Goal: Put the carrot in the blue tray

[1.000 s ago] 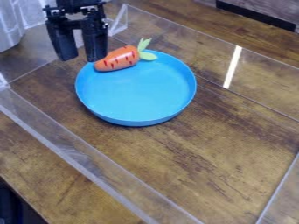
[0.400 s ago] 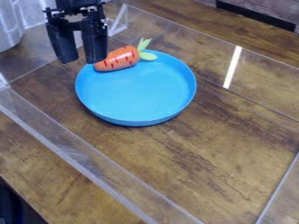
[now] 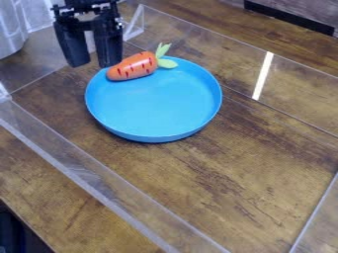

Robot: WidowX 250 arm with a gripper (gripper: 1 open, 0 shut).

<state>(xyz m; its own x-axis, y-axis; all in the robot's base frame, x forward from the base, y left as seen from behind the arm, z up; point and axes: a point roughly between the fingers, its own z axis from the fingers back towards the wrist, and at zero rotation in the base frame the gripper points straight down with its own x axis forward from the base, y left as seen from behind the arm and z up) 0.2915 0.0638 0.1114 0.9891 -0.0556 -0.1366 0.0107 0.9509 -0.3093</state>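
The orange toy carrot point(image 3: 134, 66) with a light green leafy top lies on the far left rim of the round blue tray point(image 3: 165, 114), its body tilted over the edge into the dish. My black gripper point(image 3: 89, 56) hangs just left of the carrot, above the wooden table. Its two fingers stand apart and hold nothing.
The wooden table point(image 3: 251, 178) is ringed by a clear plastic wall, with a low clear edge point(image 3: 79, 163) running across the front left. A white object point(image 3: 11, 35) stands at the far left edge.
The gripper has risen slightly and drifted a little to the right. The carrot and the tray have not moved.
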